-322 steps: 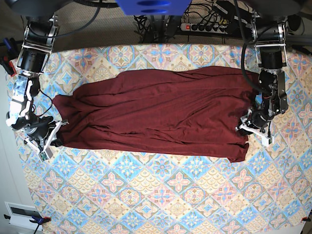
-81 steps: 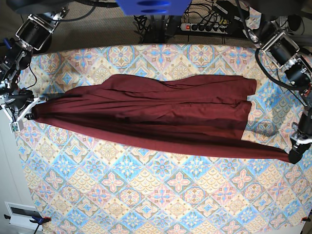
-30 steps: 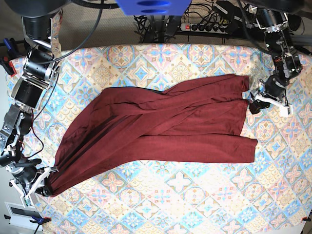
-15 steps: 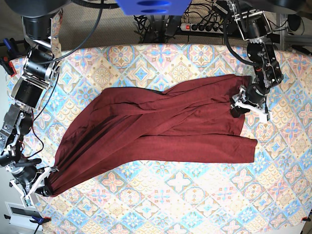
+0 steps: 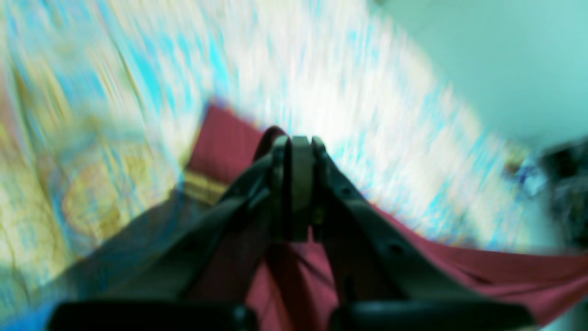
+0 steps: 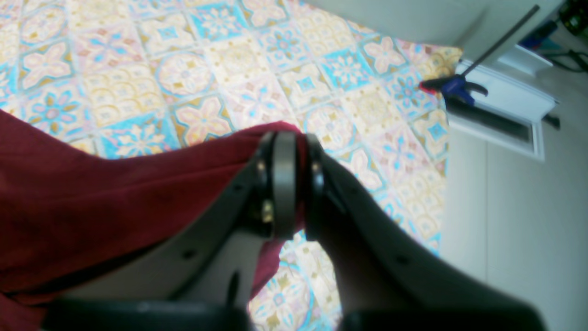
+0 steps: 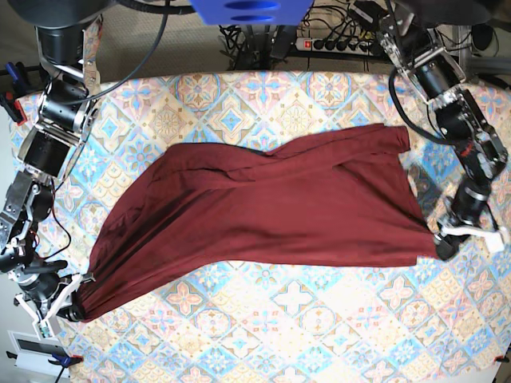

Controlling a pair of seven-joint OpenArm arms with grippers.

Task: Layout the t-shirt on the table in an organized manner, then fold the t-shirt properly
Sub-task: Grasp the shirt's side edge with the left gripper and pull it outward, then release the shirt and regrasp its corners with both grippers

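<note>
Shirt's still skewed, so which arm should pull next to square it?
Probably right: its hand, shut on the t-shirt, sits far nearer the table's front edge than the left hand.

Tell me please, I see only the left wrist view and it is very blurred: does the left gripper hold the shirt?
Observer: Yes. In the base view the left gripper is shut on the shirt, at its corner toward the picture's right side.
Operator: And the right gripper?
Observer: The right gripper is shut on the opposite corner; red cloth shows between its pads in the right wrist view.
Operator: Is the shirt flat now?
Observer: Not fully. In the base view it lies as a slanted sheet between the two grippers, with folds along its far edge.
</note>
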